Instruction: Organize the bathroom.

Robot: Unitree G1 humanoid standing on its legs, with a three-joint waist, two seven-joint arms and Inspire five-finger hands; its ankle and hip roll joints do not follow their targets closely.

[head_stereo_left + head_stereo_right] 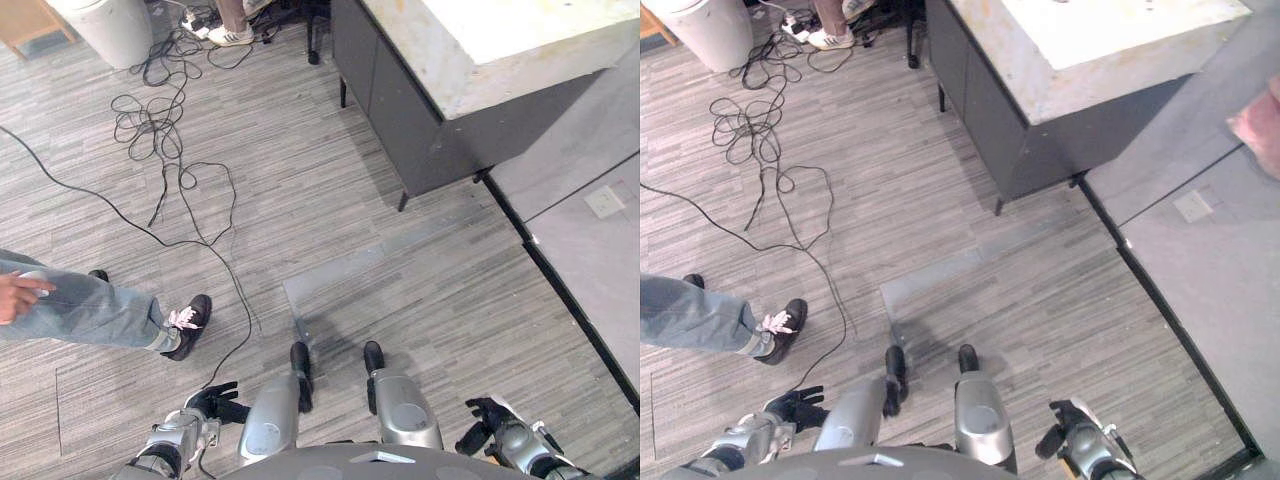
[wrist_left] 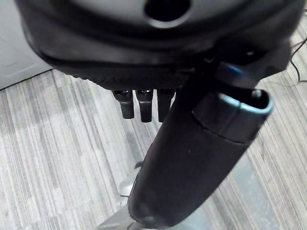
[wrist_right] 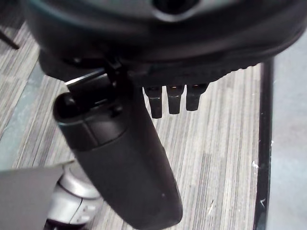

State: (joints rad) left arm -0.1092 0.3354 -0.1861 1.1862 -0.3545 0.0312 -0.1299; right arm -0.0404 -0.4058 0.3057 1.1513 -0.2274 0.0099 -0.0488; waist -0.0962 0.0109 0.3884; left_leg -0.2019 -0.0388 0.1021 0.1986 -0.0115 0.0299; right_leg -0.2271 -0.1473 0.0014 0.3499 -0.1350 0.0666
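Both robot hands (image 1: 215,402) (image 1: 487,415) hang empty above floor (image 1: 400,280).

Open grey plank floor (image 1: 330,210) lies ahead, between a dark cabinet (image 1: 400,110) with a pale stone top (image 1: 480,40) at front right and a person's leg (image 1: 90,310) and shoe (image 1: 188,325) at the left. Loose black cables (image 1: 160,130) sprawl across the floor at front left, running toward a white bin (image 1: 110,30). A grey wall panel (image 1: 590,230) with a black skirting strip (image 1: 570,300) closes the right side.
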